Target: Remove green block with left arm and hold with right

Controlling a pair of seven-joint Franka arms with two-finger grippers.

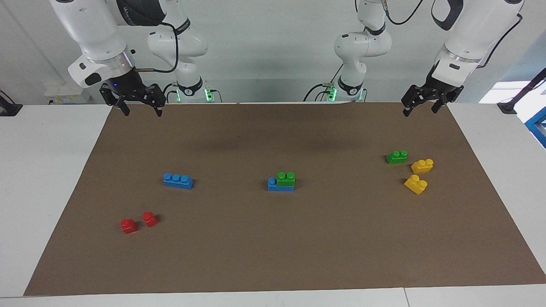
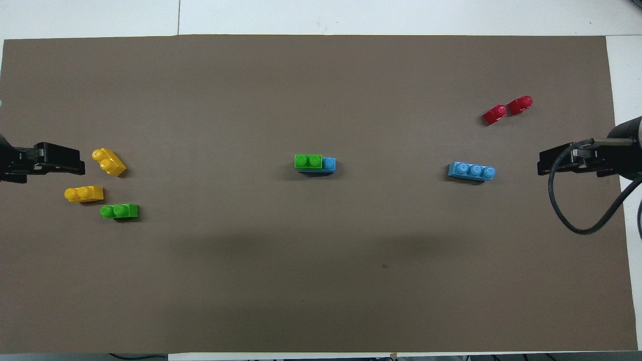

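Green block (image 1: 286, 178) sits studded on a blue brick (image 1: 280, 184) at mat centre, stud exposed at its 3 o'clock; left gripper (image 1: 420, 108) and right gripper (image 1: 140, 108) hang spread, empty; right should clamp blue first, left pull straight up.

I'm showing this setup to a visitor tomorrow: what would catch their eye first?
Probably the green block stacked on a blue brick at the middle of the brown mat, the only stacked pair. Next, the bright clusters: two yellow bricks with a loose green brick toward the left arm's end, two red bricks toward the right arm's end. The left gripper and right gripper hang open over the mat's short ends.
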